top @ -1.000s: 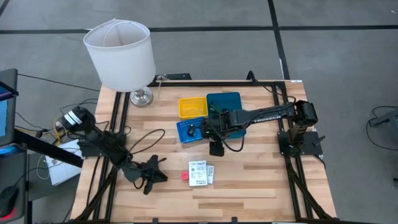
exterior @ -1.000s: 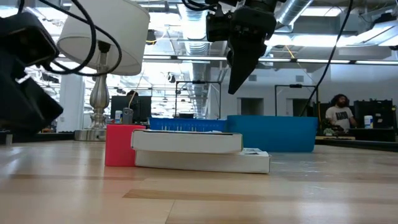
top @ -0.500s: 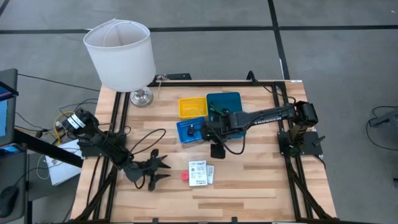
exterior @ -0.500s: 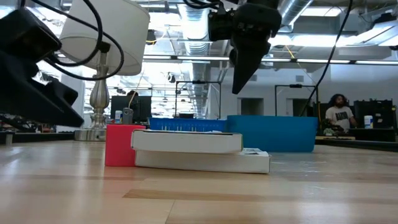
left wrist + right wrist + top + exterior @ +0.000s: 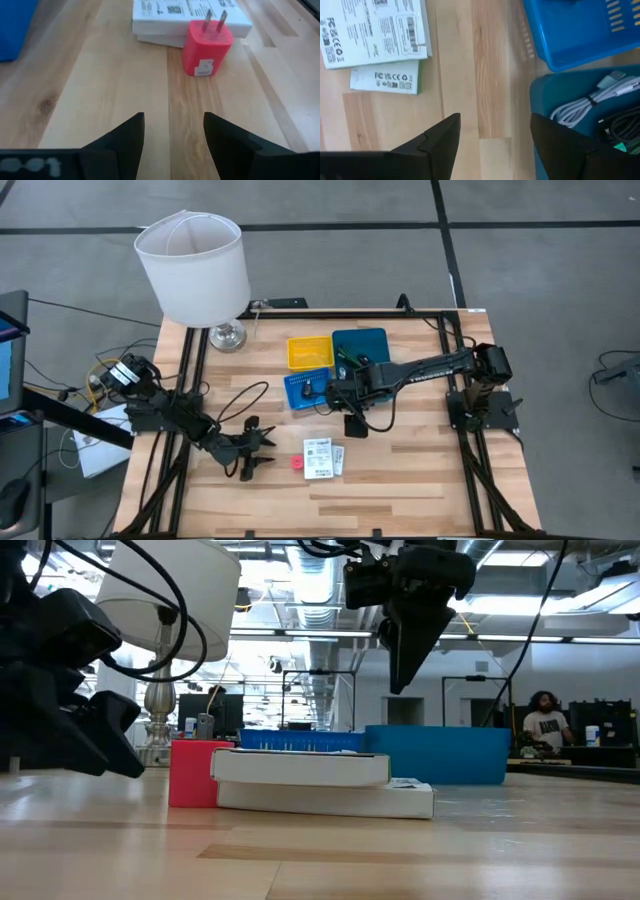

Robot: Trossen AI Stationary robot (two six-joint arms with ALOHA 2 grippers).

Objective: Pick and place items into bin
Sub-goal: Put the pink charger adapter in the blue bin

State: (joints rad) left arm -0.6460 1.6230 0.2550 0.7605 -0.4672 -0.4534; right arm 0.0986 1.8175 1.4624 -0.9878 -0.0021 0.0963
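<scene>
A red plug adapter lies on the wood with its two prongs pointing straight up; my left gripper stands open, low over the table, a short way left of it. Two white printed packets lie stacked flat just beyond the adapter. My right gripper hangs open above the table, between the packets and the bins. The yellow bin, small blue bin and teal bin stand side by side; a white cable lies in the teal one.
A lamp with a white shade stands at the table's far left corner. A loose black cable loops on the wood behind my left arm. A person sits in the room beyond the table. Bare wood lies near the front edge.
My left gripper has opened partway and has moved a little toward the table's right edge, toward the red adapter. My right gripper, still open, has drifted slightly toward the right edge. The adapter and packets have not moved.
</scene>
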